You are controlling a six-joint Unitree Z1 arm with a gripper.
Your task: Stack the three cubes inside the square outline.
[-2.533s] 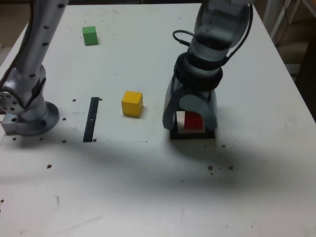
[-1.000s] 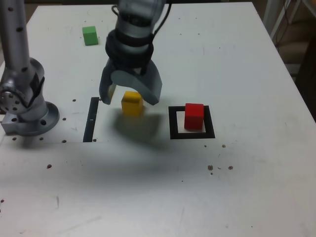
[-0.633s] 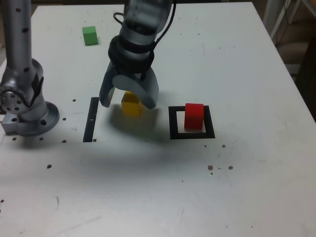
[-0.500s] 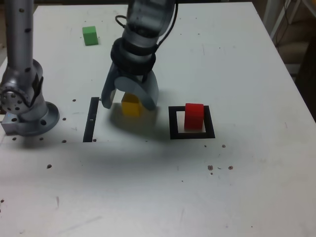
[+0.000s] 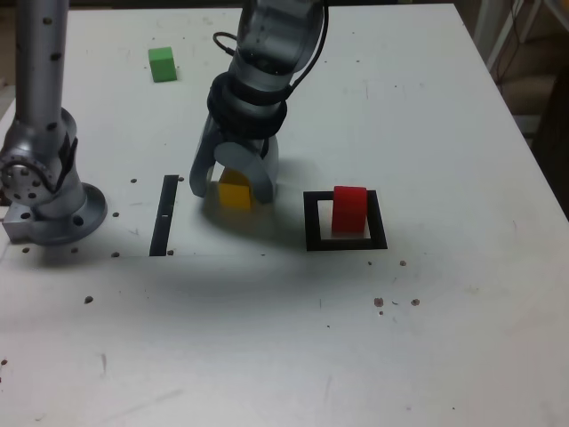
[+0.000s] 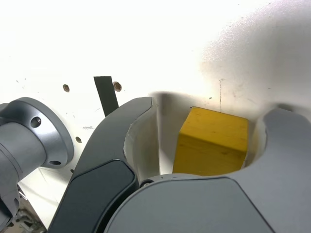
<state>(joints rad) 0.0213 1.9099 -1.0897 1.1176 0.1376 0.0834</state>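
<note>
Tabletop: white and scuffed, with my shadow pooled on it where I work.
Yellow cube: on the table, between my two fingers, outside the square and toward the exterior view's left of it.
Fingers: parted, but less widely than a moment ago, when I hung higher over this cube. I now reach down on both sides of it. The wrist view shows a clear gap along one side; on the other I am very near, and I cannot tell whether I touch. I don't have it gripped.
What that means: I take this as lining up the second cube. I should finish closing evenly, then lift straight up; squeezing from one side first could nudge or twist it.
Red cube: standing alone inside the black square, nearer its side at the exterior view's right. I was over it earlier and have since come away, leaving it there as the likely base. Being off-centre, it should be my aim for the next cube, rather than the square's middle.
Green cube: far back on the table, unmoved, its turn to come.
Black strip: flat, between the yellow cube and my arm's round base.
</note>
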